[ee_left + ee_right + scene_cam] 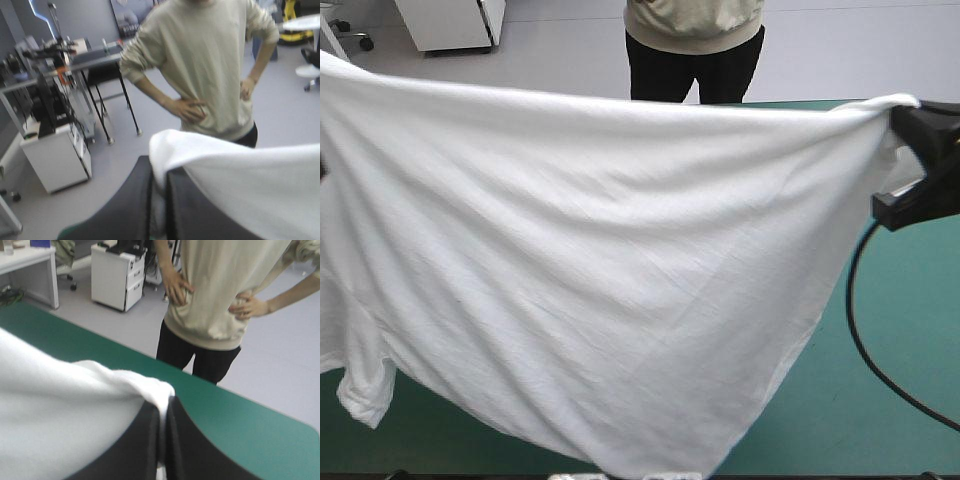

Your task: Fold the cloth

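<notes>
Above the table (890,400) with its teal-green cover, both arms are raised and set wide apart, and the wrist views look level past the far edge. The right gripper (908,120) enters the high view at 3 o'clock, clenched on one upper corner of the T-shirt (600,270). In the right wrist view its black fingers stand all but closed, with a thin white fold pinched between them and fabric bulging over the tips. The left gripper (160,175) sits at or past the high view's 9 o'clock edge. Its own wrist view shows it likewise clamped, cloth caught in the narrow slot between the fingers and draping away to one side. The T-shirt hangs spread as a broad white sheet between the two grips. Its top edge sags slightly at 12 o'clock, its lowest point is at 6 o'clock, and a short sleeve (365,395) dangles at 8 o'clock. Whether the hem touches the cover cannot be told.
</notes>
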